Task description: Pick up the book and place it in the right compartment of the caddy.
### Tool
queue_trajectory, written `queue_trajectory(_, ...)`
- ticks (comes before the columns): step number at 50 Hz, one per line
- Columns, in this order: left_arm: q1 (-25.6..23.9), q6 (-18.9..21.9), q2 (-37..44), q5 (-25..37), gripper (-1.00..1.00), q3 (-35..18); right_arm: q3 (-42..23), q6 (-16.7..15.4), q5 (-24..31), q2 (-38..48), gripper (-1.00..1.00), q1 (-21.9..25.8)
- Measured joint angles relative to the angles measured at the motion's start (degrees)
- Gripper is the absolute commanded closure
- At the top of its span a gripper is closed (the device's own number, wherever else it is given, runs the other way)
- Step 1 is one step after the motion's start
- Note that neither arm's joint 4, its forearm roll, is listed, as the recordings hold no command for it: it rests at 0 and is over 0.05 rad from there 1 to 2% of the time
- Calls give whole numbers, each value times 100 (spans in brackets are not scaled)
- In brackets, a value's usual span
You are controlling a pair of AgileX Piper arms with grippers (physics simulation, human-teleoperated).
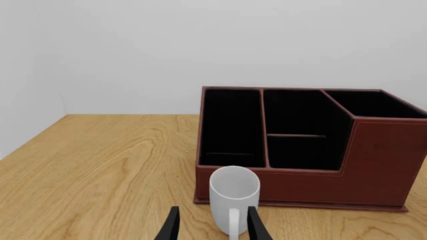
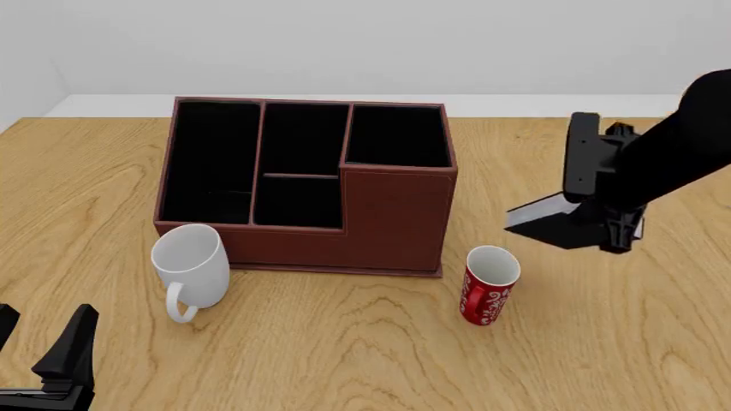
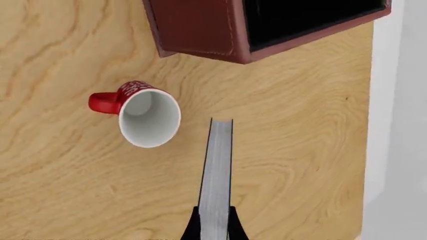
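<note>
Right end effector is clamped on the book, holding it in the air above the bench, right of the caddy and beyond the red mug. Left end effector sits low, fingers apart, facing the white mug.

Front view is taken from above, facing forward over the wooden surface. The reddish-brown rectangular organiser box is seen low and close by left wrist, top-down by right wrist.
</note>
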Motion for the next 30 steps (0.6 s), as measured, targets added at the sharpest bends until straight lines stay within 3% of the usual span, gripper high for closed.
queue_trajectory(30, 0, 0, 0, 0, -100, 0, -1914, 198, 766, -237, 100, 504)
